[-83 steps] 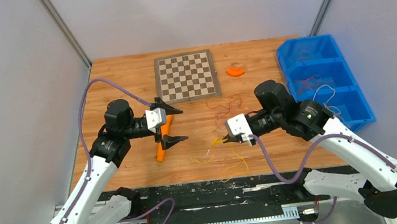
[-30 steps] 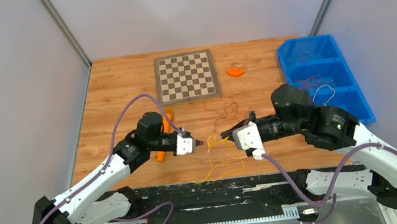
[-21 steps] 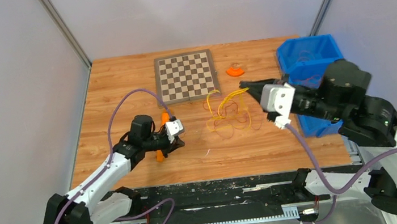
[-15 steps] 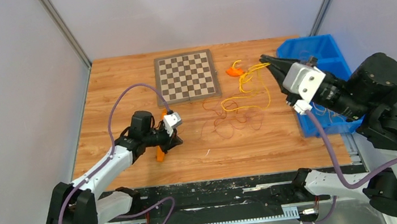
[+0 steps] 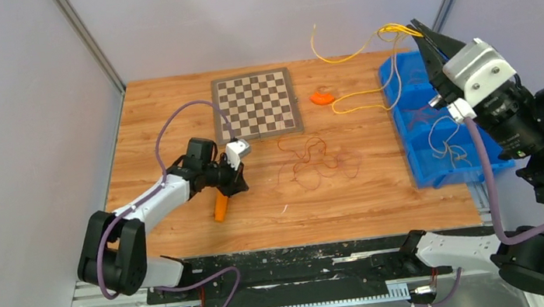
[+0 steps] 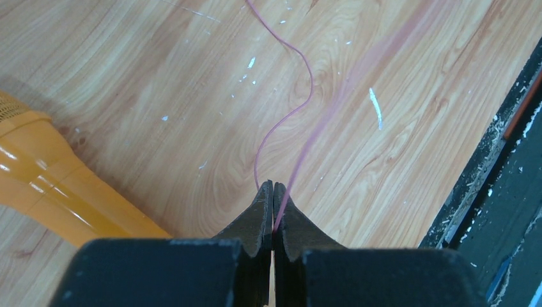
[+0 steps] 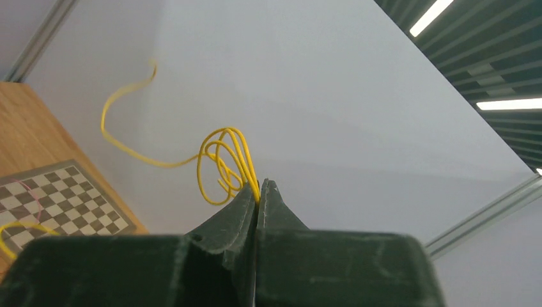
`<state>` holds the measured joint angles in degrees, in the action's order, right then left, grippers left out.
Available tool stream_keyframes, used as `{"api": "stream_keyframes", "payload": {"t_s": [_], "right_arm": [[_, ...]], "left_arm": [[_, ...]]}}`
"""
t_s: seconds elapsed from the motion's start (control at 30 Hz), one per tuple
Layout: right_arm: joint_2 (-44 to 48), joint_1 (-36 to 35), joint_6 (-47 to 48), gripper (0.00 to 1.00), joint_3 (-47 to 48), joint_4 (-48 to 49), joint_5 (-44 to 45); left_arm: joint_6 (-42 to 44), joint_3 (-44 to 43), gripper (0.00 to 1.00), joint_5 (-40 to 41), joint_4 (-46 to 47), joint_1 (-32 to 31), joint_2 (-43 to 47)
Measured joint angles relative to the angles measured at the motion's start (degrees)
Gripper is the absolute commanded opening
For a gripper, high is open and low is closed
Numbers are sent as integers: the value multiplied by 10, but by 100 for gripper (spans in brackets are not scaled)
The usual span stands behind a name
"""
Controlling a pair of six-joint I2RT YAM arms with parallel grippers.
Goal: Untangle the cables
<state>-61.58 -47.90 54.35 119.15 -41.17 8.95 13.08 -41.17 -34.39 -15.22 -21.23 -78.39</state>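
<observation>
Table [image 6: 396,57] grained wood, scuffed; orange stick [image 6: 51,185] glossy plastic; left pincer [image 6: 273,187] matt plastic.

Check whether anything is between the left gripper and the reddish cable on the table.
Nothing visible. The left gripper is shut on the reddish cable, which runs out from between its tips across the table. The orange stick lies beside the gripper, off to one side, not in the way.

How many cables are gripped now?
2. The yellow cable is pinched in the right gripper, up in the air; the reddish-brown cable is pinched in the left gripper, trailing across the table. More wires lie in the blue bin.
</observation>
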Motion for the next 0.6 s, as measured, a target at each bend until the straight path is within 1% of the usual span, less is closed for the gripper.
{"api": "stream_keyframes", "payload": {"t_s": [0.07,0.1,0.13,0.2,0.27,0.3,0.33,0.4,0.5,0.57,0.6], "right_arm": [[19,1,4,0,-32,14,6],[37,4,4,0,-63,20,7],[53,11,0,0,-94,20,5],[77,37,-19,0,-151,18,-5],[87,63,-44,0,-200,11,-17],[88,73,-57,0,-222,9,-22],[88,82,-75,0,-249,3,-31],[82,96,-108,0,-291,-19,-47],[57,116,-162,0,-335,-63,-80],[33,139,-200,0,-353,-96,-116],[18,157,-217,0,-361,-114,-137]], "left_arm": [[-1,-6,0,-1,-7,0,-4],[-2,-9,0,-1,-10,0,-5],[-5,-14,2,-3,-14,0,-5],[-9,-28,24,-7,-21,0,-5],[-12,-45,34,-12,-26,0,-4],[-14,-52,43,-16,-28,0,-2],[-16,-58,50,-21,-29,0,1],[-14,-63,57,-32,-31,-1,15],[-6,-63,62,-45,-43,-9,46],[8,-63,68,-52,-52,-20,72],[18,-62,73,-55,-57,-29,85]]}}
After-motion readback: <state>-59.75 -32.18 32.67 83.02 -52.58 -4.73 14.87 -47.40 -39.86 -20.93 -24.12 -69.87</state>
